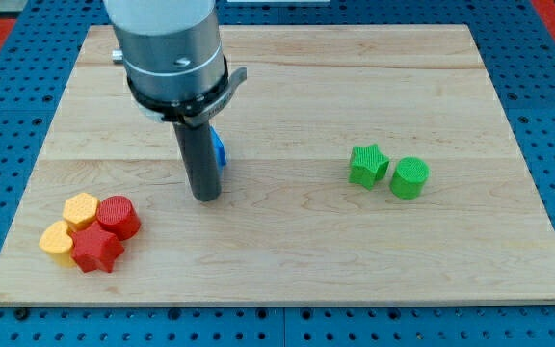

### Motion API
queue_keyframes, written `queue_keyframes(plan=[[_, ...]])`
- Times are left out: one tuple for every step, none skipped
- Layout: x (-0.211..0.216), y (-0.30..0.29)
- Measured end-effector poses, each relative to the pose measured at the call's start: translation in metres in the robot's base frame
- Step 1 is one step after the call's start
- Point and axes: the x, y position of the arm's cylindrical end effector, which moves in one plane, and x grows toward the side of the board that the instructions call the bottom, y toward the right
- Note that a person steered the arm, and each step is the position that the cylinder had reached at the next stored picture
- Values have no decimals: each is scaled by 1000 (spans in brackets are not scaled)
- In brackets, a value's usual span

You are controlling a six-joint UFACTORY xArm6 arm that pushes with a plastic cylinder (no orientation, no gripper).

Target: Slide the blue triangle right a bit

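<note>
The blue triangle (219, 148) lies on the wooden board (287, 241), left of centre. Only a thin blue sliver of it shows, because my dark rod stands in front of it. My tip (205, 197) rests on the board just below and slightly left of the blue triangle, close to it; I cannot tell whether it touches.
A green star (367, 164) and a green cylinder (409, 178) sit side by side at the view's right. At the lower left, a red cylinder (118, 216), a red star (96, 250), a yellow hexagon (81, 209) and another yellow block (57, 240) cluster together.
</note>
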Motion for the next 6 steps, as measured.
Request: queue_keyframes(plan=[[-25,0],[-41,0],[-34,-36],[-46,-66],[-83,-71],[-102,-49]])
